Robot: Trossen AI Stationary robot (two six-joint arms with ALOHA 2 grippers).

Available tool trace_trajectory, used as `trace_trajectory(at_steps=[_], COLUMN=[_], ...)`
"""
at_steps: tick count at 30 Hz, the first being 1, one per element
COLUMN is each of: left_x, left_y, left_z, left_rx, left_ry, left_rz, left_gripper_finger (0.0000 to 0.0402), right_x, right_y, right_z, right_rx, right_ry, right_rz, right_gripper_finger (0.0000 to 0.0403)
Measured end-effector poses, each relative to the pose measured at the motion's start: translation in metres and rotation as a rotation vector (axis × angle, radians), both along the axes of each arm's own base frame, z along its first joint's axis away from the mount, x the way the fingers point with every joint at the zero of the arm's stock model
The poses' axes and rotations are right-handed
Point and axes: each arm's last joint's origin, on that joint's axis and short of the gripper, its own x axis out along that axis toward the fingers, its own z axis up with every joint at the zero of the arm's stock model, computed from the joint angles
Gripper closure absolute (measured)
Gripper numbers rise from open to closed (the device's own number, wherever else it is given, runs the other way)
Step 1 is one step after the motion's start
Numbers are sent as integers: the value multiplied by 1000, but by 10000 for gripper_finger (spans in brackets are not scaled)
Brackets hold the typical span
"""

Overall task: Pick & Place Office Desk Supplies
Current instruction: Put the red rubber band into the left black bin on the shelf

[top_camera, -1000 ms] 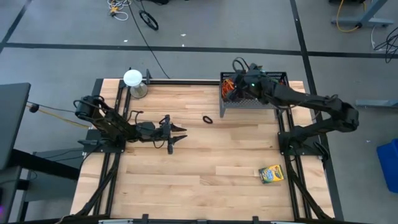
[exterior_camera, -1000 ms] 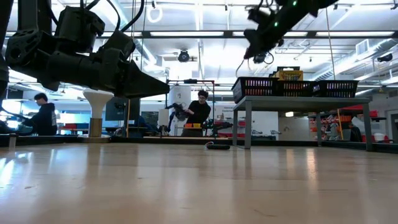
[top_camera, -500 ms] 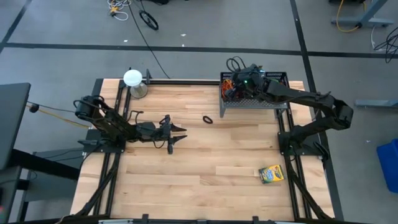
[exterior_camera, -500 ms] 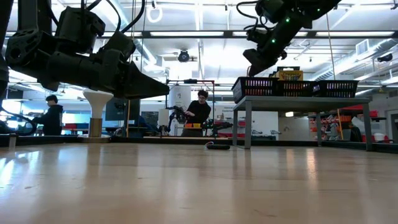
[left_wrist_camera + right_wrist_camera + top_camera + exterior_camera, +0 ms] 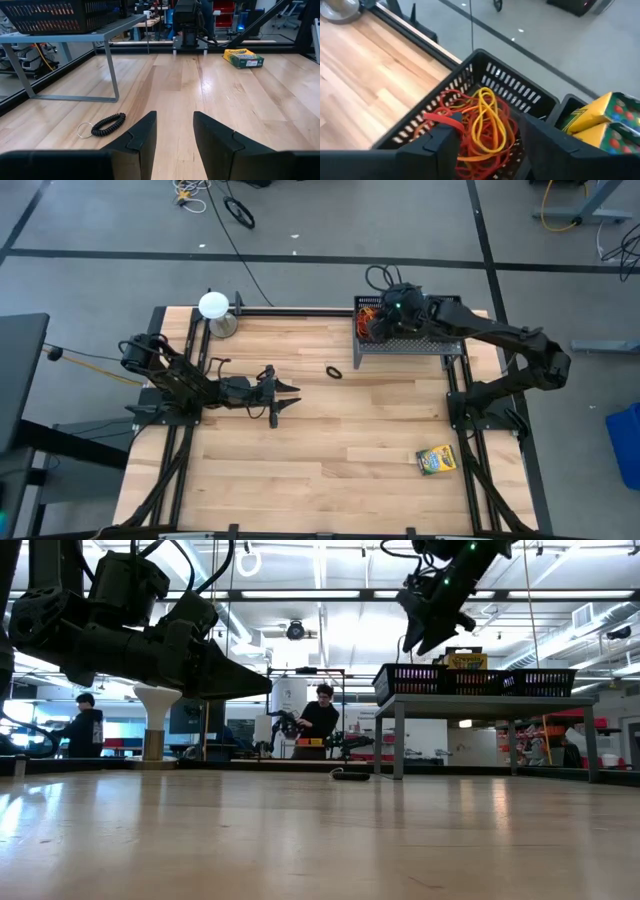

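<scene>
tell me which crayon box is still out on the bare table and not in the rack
The crayon box lying alone on the wood near the right arm's base. The other crayon boxes already sit in a compartment of the black wire rack, beside the rubber bands.

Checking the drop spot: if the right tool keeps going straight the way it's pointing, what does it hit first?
Most likely the tangle of rubber bands in the black mesh rack, straight ahead between the right tool's open fingers; depth is hard to judge.
</scene>
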Motion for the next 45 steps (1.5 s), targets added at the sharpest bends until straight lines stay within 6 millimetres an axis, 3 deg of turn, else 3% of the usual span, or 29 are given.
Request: trace_trajectory(at_steps=[6, 13, 21, 29, 36, 45], left_x=[0, 0, 0, 0, 0, 0], left_y=[0, 0, 0, 0, 0, 0], left_z=[0, 0, 0, 0, 0, -2], left_rx=[0, -16, -20, -19, -19, -18], left_ry=[0, -3, -3, -3, -3, 14], left_rz=[0, 1, 0, 0, 1, 1], left_gripper_finger=[267, 267, 267, 267, 267, 267], right_x=[-6, -12, -10, -6, 12, 50], right_y=[-6, -15, -17, -6, 13, 16], right_z=[12, 9, 12, 13, 16, -13], right_rx=[44, 120, 65, -235, -484, -687], right_ry=[-14, -40, -21, 362, 618, 1118], right_rz=[-27, -25, 37, 202, 353, 523], right_gripper_finger=[177, 166, 140, 133, 133, 133])
